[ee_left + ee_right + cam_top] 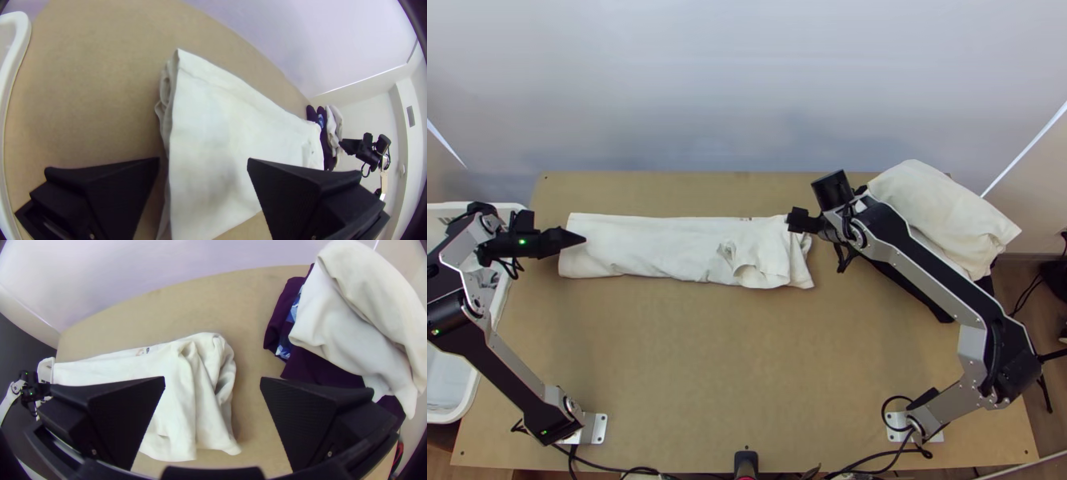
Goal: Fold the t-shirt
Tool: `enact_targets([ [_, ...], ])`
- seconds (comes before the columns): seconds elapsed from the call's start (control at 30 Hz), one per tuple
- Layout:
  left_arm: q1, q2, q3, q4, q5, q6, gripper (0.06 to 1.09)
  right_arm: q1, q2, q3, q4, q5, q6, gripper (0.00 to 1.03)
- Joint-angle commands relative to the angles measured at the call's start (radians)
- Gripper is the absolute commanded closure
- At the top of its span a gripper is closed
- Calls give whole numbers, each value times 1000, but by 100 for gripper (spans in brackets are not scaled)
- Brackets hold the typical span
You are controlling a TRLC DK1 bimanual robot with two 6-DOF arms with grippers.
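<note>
The white t-shirt [651,244] lies as a long folded strip across the table, its right part bunched. My left gripper [579,238] is above the strip's left end. In the left wrist view, that gripper [203,161] is open over the layered end of the shirt [213,115]; one finger is beside the cloth, the other over it. At the strip's right end is my right gripper [814,206]. The right wrist view has this gripper [213,379] open, with the shirt's rumpled end [178,404] between and below its fingers. Neither gripper holds cloth.
A pile of cloth with white pieces on top [939,210] lies at the table's back right; dark purple fabric [324,369] shows beneath. A white bin [495,312] stands along the left edge. Bare tabletop [739,360] lies in front of the shirt.
</note>
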Motion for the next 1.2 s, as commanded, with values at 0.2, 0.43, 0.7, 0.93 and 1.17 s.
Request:
enact_targets([
  [0.2, -62, 8, -82, 90, -64, 9, 13, -1, -11, -23, -3, -2, -3, 3],
  [0.43, -155, -10, -109, 90, -61, -18, 13, -3, -4, -23, -3, -2, -4, 3],
  [0.7, -207, -28, -105, 222, -107, -202, 105, -9, -5, -18, -1, 0, -3, 3],
  [0.93, -5, 19, 37, 187, -142, -170, 105, -34, -48, -44, -1, 0, -9, 3],
  [1.17, 106, 130, 300, -101, -208, -172, 105, -40, -62, -60, -1, 0, -9, 3],
])
